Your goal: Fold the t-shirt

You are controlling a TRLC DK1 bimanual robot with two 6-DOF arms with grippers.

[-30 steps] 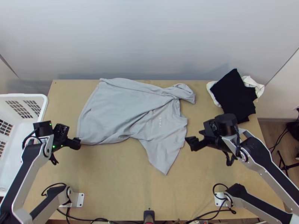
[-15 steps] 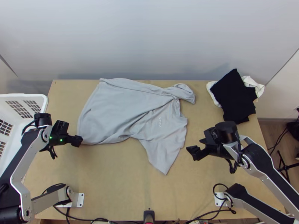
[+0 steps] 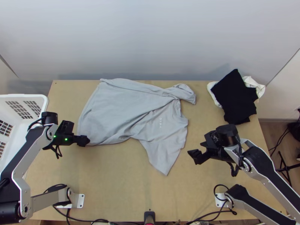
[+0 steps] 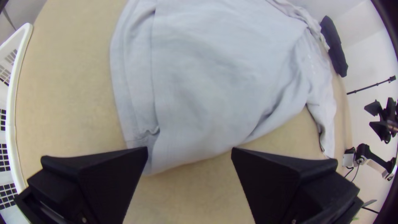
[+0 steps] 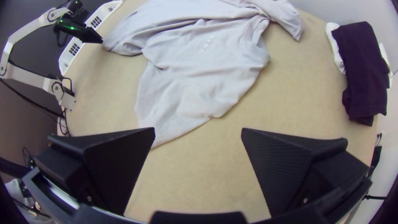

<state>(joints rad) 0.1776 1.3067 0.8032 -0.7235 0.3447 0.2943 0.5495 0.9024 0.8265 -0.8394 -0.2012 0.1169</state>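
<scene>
One light wooden surface [image 3: 112, 191] carries everything here except the basket. On it, the grey t-shirt [image 3: 112, 112] is the biggest thing, lying across the middle and reaching toward the far left corner. Its hem faces the left edge, its collar the right edge. The body lies loosely wrinkled, the far sleeve is bunched close to the far edge, and the near sleeve lies flatter, its tip pointing to the near edge. The white basket [image 3: 45, 103] stands at the left edge. By the far right corner, a black cloth [image 3: 236, 97] lies on a white cloth [image 3: 213, 93], which sticks out on both sides.

The left gripper [image 3: 84, 140] is at the shirt's near hem corner, fingers spread wide; whether it touches the fabric I cannot tell. The right gripper [image 3: 193, 155], also wide apart and with nothing between its fingers, is just beside the near sleeve, on the side toward the right edge. Smallest is a short row of pale lettering [image 3: 160, 123] on the chest, below the collar.
</scene>
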